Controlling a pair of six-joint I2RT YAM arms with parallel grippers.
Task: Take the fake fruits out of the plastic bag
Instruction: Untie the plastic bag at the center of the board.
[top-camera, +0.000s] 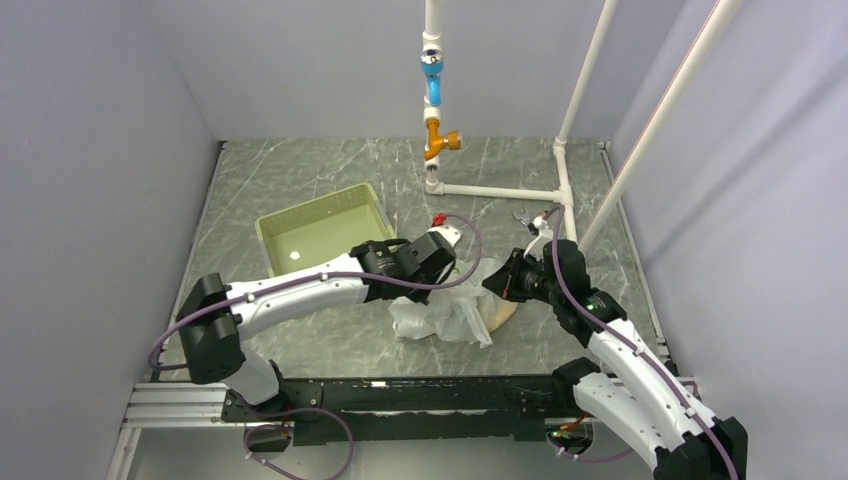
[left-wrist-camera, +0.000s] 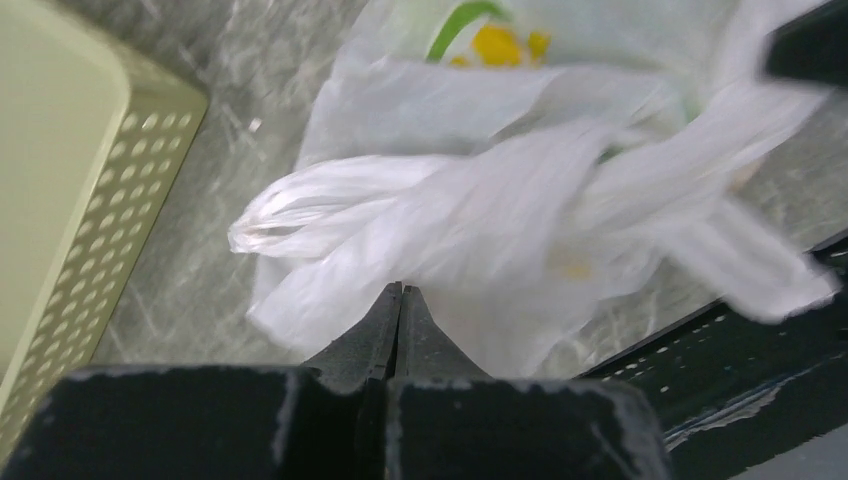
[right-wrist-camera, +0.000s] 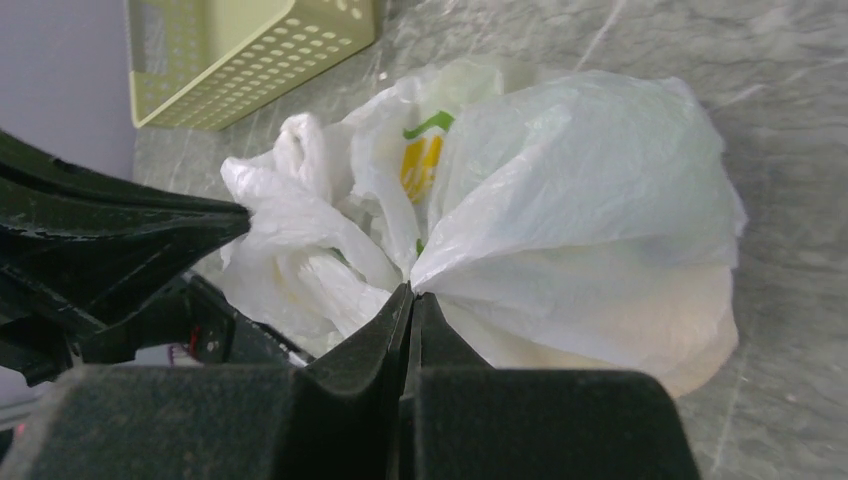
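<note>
Here only the right gripper (right-wrist-camera: 412, 305) pinches the plastic bag (right-wrist-camera: 580, 190) tight, likely to pull it open and free the fake fruits hidden inside.

The black left gripper (left-wrist-camera: 400, 298) is shut and empty over a thin crinkly white plastic bag (left-wrist-camera: 500, 190); a pale green perforated basket (left-wrist-camera: 70, 170) stands left of it.

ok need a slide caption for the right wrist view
Right gripper shut on a fold of the white plastic bag, pale green basket behind it on the marbled table.
</note>
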